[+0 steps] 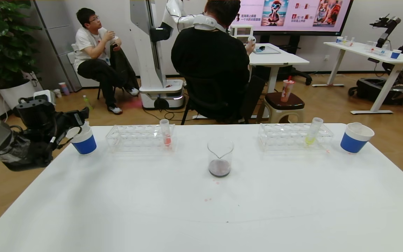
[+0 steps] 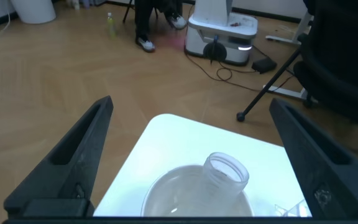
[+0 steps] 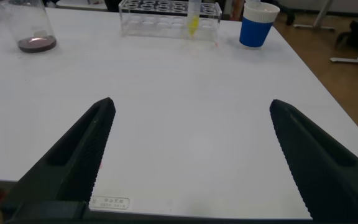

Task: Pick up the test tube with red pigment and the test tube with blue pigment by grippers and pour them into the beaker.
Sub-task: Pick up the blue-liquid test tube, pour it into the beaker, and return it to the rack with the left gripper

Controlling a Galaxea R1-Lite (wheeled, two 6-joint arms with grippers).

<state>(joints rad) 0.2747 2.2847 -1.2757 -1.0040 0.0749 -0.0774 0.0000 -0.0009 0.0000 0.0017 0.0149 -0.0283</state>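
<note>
At the head view's left edge, the left gripper (image 1: 73, 122) hangs released over a paper cup (image 1: 84, 141) holding an empty tube (image 2: 225, 176). The right gripper (image 3: 188, 155) (head camera misses it) is spread wide. The beaker (image 1: 220, 157), centre frame, holds dark liquid.

The left claw (image 2: 191, 162) hangs wide open straight above a paper cup (image 1: 84, 140), where an empty tube (image 2: 225, 177) seems to lean, blocking a drop. Beyond the cup stand a rack (image 1: 140, 137) and the beaker (image 1: 220, 157). Ahead of the open right claw (image 3: 191, 155) the tabletop (image 3: 185, 106) lies bare up to the far rack (image 3: 169, 10).
</note>
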